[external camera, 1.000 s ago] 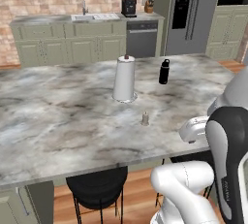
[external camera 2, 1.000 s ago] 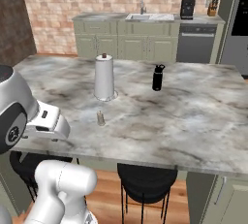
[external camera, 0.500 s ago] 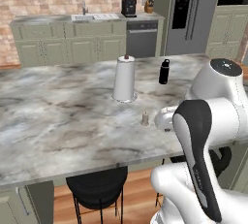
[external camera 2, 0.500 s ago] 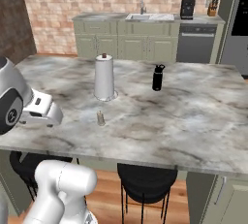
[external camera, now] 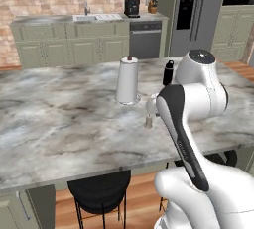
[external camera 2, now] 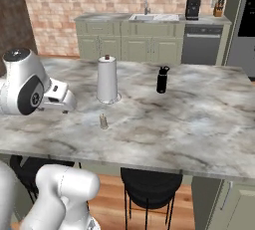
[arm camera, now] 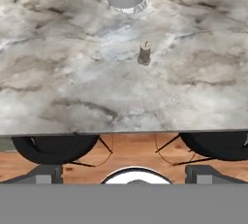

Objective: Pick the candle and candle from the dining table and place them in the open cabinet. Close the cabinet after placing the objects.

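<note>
In the right base view the end effector (external camera 2: 63, 105) sits at the frame's left over the near edge of the marble tabletop (external camera 2: 189, 124), fingers spread wide and empty. Just right of it, at frame centre, stands the small stubby candle (external camera 2: 103, 121), well short of the tall white paper towel roll (external camera 2: 107, 79). Best to descend squarely over the candle, straddle it, and close gently without nudging the roll.

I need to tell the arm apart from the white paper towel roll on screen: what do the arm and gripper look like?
The arm is glossy white, built of rounded, bulbous links with dark grey bands at the joints and a dark round cap on one joint. No cables show. The gripper has two small dark grey, blocky finger tips.
</note>
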Robot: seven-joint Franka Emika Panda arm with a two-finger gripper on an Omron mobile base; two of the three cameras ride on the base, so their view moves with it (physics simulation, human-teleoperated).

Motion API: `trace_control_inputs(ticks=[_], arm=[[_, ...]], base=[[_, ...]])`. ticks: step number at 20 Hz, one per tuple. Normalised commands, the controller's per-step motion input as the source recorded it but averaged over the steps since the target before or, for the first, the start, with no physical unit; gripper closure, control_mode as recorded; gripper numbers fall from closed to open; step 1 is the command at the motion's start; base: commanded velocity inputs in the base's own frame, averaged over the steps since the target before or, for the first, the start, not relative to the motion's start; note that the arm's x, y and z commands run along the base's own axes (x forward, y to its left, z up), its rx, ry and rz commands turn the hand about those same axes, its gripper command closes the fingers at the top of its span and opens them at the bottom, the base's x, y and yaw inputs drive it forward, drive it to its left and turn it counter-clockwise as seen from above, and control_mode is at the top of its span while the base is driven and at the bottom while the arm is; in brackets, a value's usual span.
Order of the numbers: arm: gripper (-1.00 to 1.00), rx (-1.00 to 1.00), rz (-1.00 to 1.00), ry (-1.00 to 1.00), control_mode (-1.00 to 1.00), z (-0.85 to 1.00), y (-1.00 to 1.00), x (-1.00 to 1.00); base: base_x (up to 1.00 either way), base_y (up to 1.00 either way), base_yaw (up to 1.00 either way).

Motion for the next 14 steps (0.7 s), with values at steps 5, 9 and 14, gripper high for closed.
trace_control_inputs(ticks=[5, 9, 14], arm=[[-1.00, 0.00, -0.06, -0.02, -1.00, -0.09, -0.19, 0.57], [-1.00, 0.06, 0.00, -0.12, -1.00, -0.39, -0.30, 0.57], [-1.00, 0.06, 0.00, -0.10, -1.00, -0.54, -0.30, 0.46]], base=[[0.00, 0.00, 0.00], [0.00, 0.00, 0.00], [0.00, 0.00, 0.00]])
